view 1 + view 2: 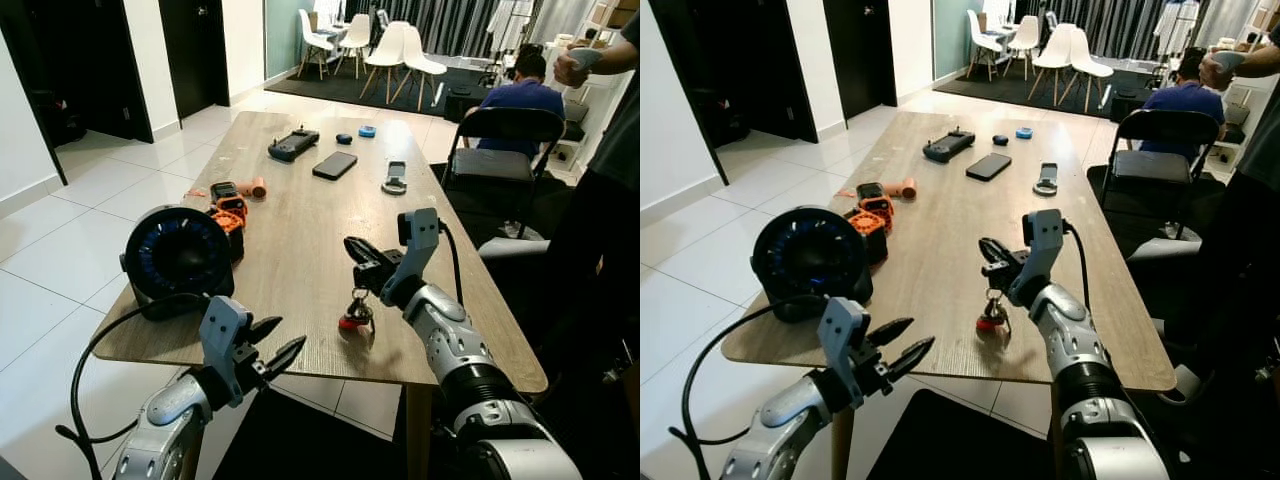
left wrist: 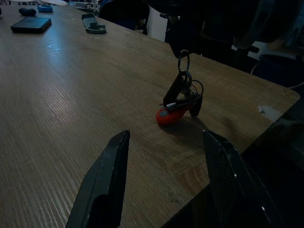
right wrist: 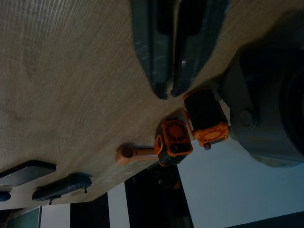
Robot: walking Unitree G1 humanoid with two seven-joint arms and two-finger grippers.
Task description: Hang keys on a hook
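My right gripper is shut on the ring of a bunch of keys above the wooden table, near its front edge. The keys hang straight down, and their red fob rests on or just above the wood. In the right wrist view the fingers are pressed together. My left gripper is open just in front of the table's front edge, left of the keys and pointing toward them. Its two black fingers frame the keys in the left wrist view.
A round black fan and orange tools sit at the table's left. A phone, a controller and small items lie farther back. A black chair stands at the right; a person sits beyond it and another stands.
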